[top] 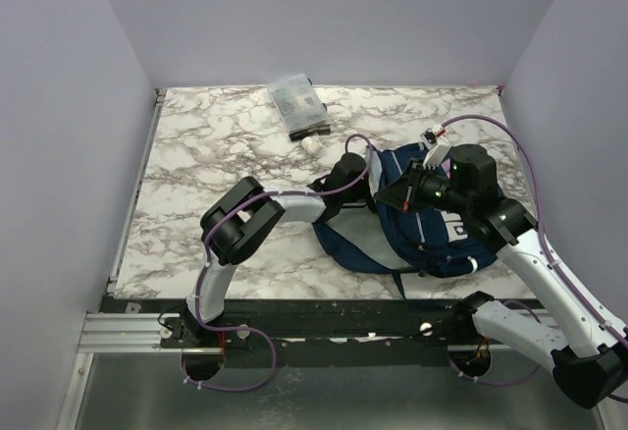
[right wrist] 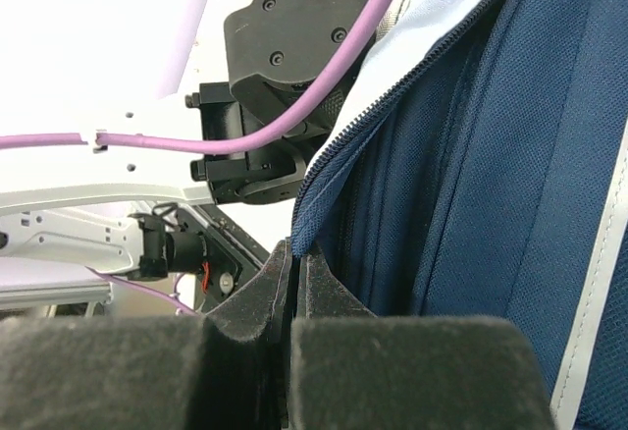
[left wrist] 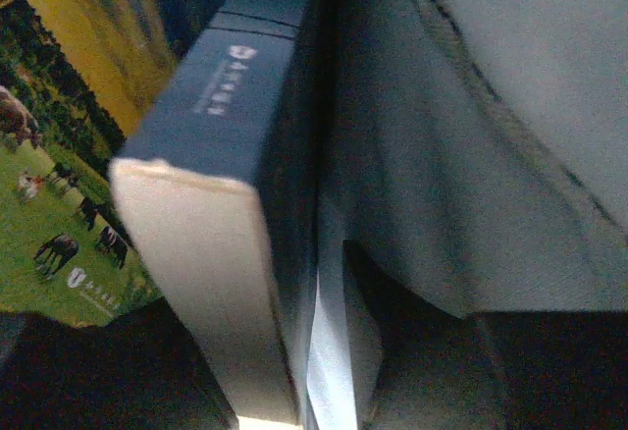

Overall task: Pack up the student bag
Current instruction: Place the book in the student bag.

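Right fingers (right wrist: 285, 288): clamped on student bag (right wrist: 471, 204) zipper edge | left fingers: hidden, cannot tell | book (left wrist: 235, 126) spine print: unreadable

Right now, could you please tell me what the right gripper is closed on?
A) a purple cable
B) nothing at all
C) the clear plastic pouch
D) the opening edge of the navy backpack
D: in the right wrist view, the right gripper is shut with the blue fabric edge beside the zipper of the navy backpack pinched between its fingertips.
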Controlling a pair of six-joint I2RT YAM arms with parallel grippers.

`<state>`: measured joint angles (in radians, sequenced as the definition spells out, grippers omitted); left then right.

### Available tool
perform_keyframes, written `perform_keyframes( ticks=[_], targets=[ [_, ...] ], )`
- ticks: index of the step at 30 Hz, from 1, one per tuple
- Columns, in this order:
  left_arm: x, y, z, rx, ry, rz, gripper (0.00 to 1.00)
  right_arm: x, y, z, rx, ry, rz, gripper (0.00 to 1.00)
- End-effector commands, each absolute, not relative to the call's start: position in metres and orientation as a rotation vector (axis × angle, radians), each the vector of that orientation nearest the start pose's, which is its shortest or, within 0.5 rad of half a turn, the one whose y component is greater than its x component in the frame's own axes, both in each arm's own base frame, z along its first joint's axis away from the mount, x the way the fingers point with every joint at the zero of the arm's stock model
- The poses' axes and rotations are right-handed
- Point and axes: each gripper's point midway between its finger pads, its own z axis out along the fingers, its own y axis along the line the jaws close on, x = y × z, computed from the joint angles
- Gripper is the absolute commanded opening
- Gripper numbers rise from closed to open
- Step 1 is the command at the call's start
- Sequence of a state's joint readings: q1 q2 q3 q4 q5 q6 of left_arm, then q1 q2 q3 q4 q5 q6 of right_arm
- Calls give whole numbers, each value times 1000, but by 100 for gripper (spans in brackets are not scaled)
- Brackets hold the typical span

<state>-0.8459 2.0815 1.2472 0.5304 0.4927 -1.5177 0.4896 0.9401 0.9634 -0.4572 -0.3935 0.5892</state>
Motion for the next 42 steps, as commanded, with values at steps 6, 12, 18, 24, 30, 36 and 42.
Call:
perform_keyframes(
  ticks=[6,12,18,24,30,36,42],
  targets=[
    [264,-473,190,-167,2301,-1812,74,213,215,269,-209,2106,1052,1],
    [254,-457,202,-95,2324,-1788,98,210,211,268,-199,2102,1040,1],
    [241,-427,202,-35,2336,-1694,96,209,211,266,-194,2118,1039,1],
    [238,-423,207,18,2335,-1717,84,207,213,272,-179,2109,1073,1],
    [256,-457,197,-19,2384,-1754,43,206,217,273,-168,2103,1110,1],
    [259,-476,192,-99,2420,-1742,62,212,211,274,-124,2089,1065,1],
    [259,-423,172,-151,2476,-1512,89,216,206,267,-119,2108,1010,0]
  ],
)
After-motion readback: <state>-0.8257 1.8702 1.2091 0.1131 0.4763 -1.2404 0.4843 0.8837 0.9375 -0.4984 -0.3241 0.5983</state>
